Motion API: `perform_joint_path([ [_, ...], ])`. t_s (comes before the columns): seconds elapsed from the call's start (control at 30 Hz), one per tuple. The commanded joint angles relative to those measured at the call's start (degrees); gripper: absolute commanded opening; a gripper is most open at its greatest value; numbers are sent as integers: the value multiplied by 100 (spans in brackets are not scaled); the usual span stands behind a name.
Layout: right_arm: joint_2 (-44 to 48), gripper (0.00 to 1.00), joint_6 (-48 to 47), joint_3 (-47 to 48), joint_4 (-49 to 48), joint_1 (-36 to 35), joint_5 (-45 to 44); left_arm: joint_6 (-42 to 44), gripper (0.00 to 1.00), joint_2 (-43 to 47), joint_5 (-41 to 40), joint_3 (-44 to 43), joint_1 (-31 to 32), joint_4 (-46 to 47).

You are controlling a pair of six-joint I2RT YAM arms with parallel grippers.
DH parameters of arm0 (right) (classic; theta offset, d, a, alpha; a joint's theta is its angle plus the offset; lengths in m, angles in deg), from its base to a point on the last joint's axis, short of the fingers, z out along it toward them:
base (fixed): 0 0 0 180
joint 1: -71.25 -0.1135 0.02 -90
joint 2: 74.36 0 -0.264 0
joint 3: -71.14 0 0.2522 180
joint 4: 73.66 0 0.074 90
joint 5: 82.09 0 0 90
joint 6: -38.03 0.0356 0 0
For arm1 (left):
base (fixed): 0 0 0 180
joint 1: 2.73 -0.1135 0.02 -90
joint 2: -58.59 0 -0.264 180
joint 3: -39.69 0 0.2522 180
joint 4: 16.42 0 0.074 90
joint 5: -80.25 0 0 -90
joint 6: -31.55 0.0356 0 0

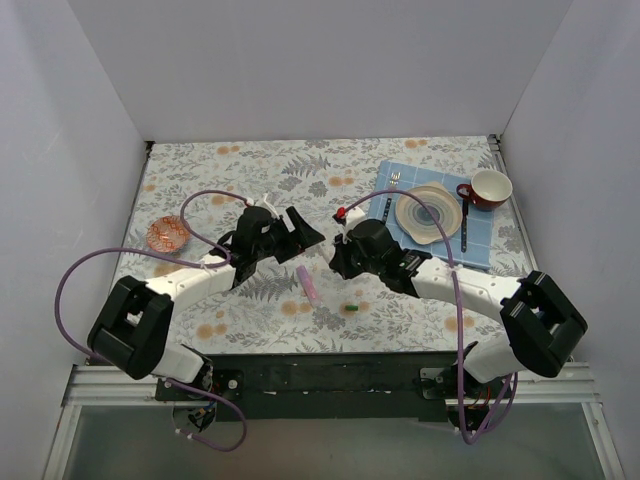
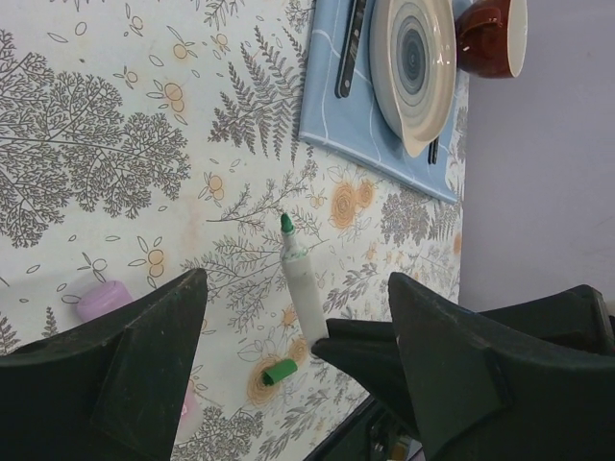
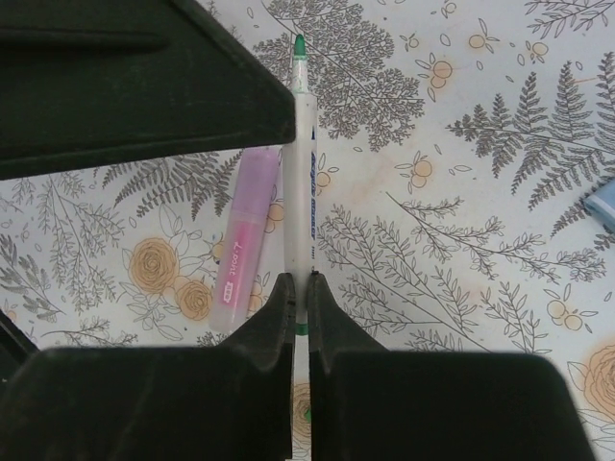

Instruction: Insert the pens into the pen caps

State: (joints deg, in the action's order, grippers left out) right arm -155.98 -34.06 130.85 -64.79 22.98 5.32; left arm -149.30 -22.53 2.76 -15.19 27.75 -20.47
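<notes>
The right claw has its jaws pressed together on the back end of the white pen. The pen sticks straight out along the claw's own line, held above the table, with its green tip leading toward the left claw. That left claw has its jaws spread wide and grips nothing. From its wrist view the white pen shows through the gap between the jaws, with the tip beyond them. The green cap lies on its side on the cloth just beneath the held pen's back end, close under the right claw. It is loose and touches nothing. As I judge it, capping this pen needs the left claw to come down and toward the arm bases for that cap, since the right one is occupied. The lilac cap is on the pink pen. The pink pen lies flat between the two arms, its long axis running roughly away from the bases and nearly parallel to the held pen. The table wears a smooth cloth printed with ferns and orange flowers, and plain pale walls close it in on three sides. A blue mat with a plate and a red cup sits in the far right corner, well apart, and an orange bowl sits at the left.
</notes>
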Motion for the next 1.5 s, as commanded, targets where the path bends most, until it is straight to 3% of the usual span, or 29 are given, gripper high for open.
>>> perform_joint_path([
  [0.0, 182, 1, 169, 124, -250, -103, 66, 129, 72, -35, 286, -194, -7, 294],
  [0.1, 191, 1, 230, 185, -259, -182, 48, 138, 67, -88, 330, -168, 11, 329],
  [0.2, 182, 1, 265, 212, -258, -244, 48, 155, 54, -114, 454, -142, 11, 391],
  [0.27, 173, 1, 274, 195, -276, -271, 13, 225, 51, -132, 454, -124, 19, 382],
  [0.4, 103, 1, 353, 186, -145, -271, -330, 322, 54, -44, -212, -150, 19, -143],
  [0.6, -308, 27, 257, 414, 74, -271, -532, 366, 70, 342, -1171, -370, -24, -1110],
  [0.83, -1118, 40, 327, 950, 374, -288, -180, 621, 81, 1054, -1848, -283, -182, -1823],
  [1.2, -1927, 39, 283, 1364, 901, -560, -681, 761, 82, 1546, -1779, -186, -358, -2255],
  [1.47, -1989, 29, 178, 1048, 1147, -798, -1244, 963, 81, 1775, -1814, -159, -385, -2342],
])
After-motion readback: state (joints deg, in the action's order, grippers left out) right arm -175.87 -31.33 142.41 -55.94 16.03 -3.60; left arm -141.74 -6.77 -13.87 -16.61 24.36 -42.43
